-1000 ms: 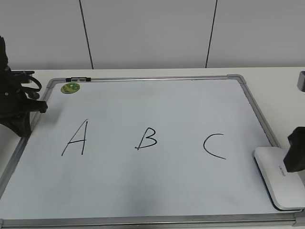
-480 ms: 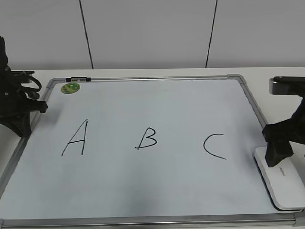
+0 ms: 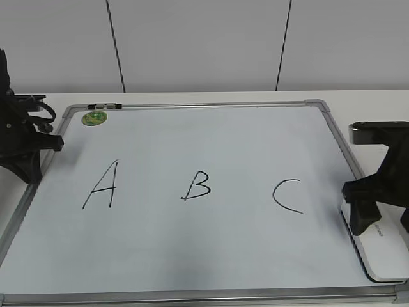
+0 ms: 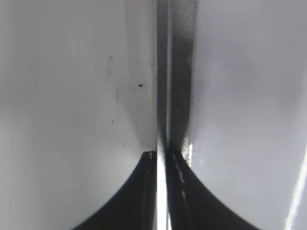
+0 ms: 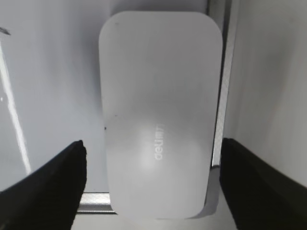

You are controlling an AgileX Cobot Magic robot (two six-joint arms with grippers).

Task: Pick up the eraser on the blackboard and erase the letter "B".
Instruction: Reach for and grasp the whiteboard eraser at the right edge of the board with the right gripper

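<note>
The blackboard (image 3: 192,256) is a white board with a silver frame, lying flat. On it are black letters: "A" (image 3: 102,185), the letter "B" (image 3: 197,185) and "C" (image 3: 287,196). The white eraser (image 3: 377,252) lies at the board's front right corner, and fills the right wrist view (image 5: 160,110). My right gripper (image 5: 153,158) is open, its fingers on either side of the eraser and clear of it; in the exterior view it hangs over the eraser (image 3: 377,204). My left gripper (image 4: 160,155) is shut and empty, over the board's left frame edge (image 3: 29,173).
A small green round magnet (image 3: 94,118) and a marker (image 3: 104,105) lie at the board's back left corner. A white wall with dark seams stands behind the table. The table edge (image 5: 268,96) runs behind the board.
My right gripper has moved in from the right edge, leftwards and down over the eraser. The left arm and the eraser have not moved.
</note>
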